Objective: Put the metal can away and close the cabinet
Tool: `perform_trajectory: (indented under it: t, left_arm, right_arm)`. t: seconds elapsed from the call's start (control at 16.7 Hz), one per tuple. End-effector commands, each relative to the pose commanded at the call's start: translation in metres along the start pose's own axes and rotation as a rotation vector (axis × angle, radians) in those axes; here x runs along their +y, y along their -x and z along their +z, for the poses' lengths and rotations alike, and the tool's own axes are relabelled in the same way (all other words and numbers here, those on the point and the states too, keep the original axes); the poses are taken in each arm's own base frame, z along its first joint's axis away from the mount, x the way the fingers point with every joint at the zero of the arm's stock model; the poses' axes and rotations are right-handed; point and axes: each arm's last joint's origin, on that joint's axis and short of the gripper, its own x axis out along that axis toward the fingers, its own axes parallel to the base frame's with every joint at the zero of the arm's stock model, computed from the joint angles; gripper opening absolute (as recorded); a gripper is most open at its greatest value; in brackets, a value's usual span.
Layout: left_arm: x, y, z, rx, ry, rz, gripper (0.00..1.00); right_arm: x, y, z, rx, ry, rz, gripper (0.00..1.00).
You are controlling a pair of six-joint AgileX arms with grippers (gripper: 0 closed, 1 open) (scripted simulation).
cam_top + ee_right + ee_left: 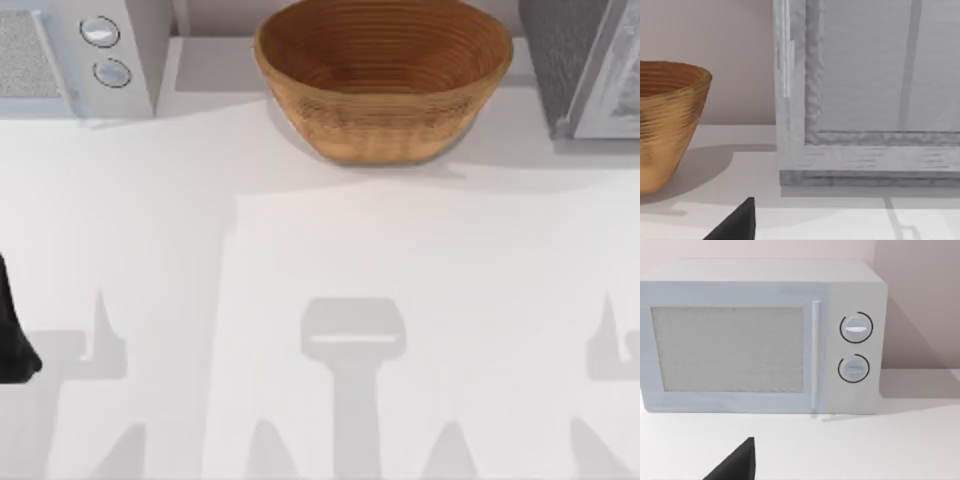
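Observation:
The metal can is out of view. The cabinet (pixel 590 70) stands at the table's back right corner, pale grey with a textured panel. In the right wrist view its framed front (pixel 865 100) rises close ahead, and I cannot tell whether its door is open. A dark part of my left arm (pixel 12 340) sits at the table's left edge, low over the surface. A black tip of my left gripper (pixel 737 462) points towards the microwave. A black tip of my right gripper (pixel 737 222) points at the cabinet's lower corner, above the table.
A large wicker bowl (pixel 383 75) stands at the back middle, just left of the cabinet (pixel 665 125). A white microwave (pixel 80 55) with two dials and a shut door (pixel 730 350) fills the back left. The white table (pixel 320 260) stretches in front.

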Motion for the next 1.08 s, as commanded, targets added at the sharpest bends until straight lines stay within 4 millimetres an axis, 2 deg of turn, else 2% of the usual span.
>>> perform_trajectory:
  t: [0.42, 0.66, 0.9, 1.08]
  left_arm:
    - [0.0, 0.0, 0.0, 0.0, 0.0, 0.0, 1.0]
    - [0.0, 0.0, 0.0, 0.0, 0.0, 0.0, 1.0]
    - [0.0, 0.0, 0.0, 0.0, 0.0, 0.0, 1.0]
    - [0.0, 0.0, 0.0, 0.0, 0.0, 0.0, 1.0]
  right_arm:
    - [0.0, 0.0, -0.002, 0.005, 0.0, 0.002, 1.0]
    - [-0.006, -0.005, 0.006, 0.001, 0.0, 0.0, 1.0]
    - [-0.022, -0.019, 0.022, -0.005, -0.001, -0.001, 1.0]
    - [-0.044, -0.035, 0.032, -0.003, -0.003, -0.001, 1.0]
